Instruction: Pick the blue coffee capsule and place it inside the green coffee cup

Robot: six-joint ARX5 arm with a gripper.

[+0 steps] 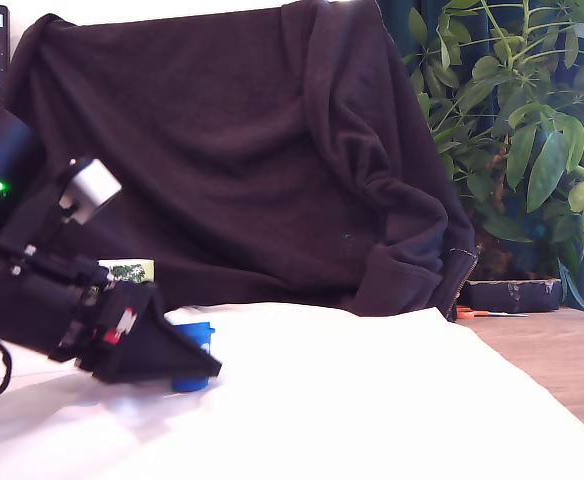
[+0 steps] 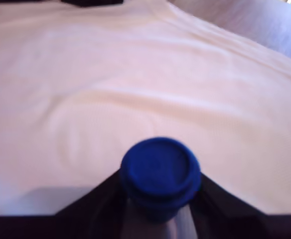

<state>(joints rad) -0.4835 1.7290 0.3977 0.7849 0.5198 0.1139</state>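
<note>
The blue coffee capsule (image 2: 159,174) is seen upright on the white cloth (image 1: 372,400), set between the two black fingers (image 2: 93,206) of the gripper (image 1: 187,360); in the wrist view the fingers are on either side of its body just below the wider rim, and the claw is closing on the capsule. In the exterior view only the capsule's rim and its base are shown, the rest being hidden behind the black wedge of the gripper, and the base appears to be resting on the cloth. Whether the capsule is sealed or hollow at the top cannot be told, as the wrist view is blurred. The green coffee cup (image 1: 132,270) is glimpsed just behind the arm, toward the exterior view's left of the capsule and a little farther back; only a strip of its upper part with a green tree print is visible, and its inside is not shown, so any contents cannot be judged. A dark brown blanket (image 1: 252,150) is draped behind the table, and a leafy plant (image 1: 517,120) is seen at the exterior view's right.
</note>
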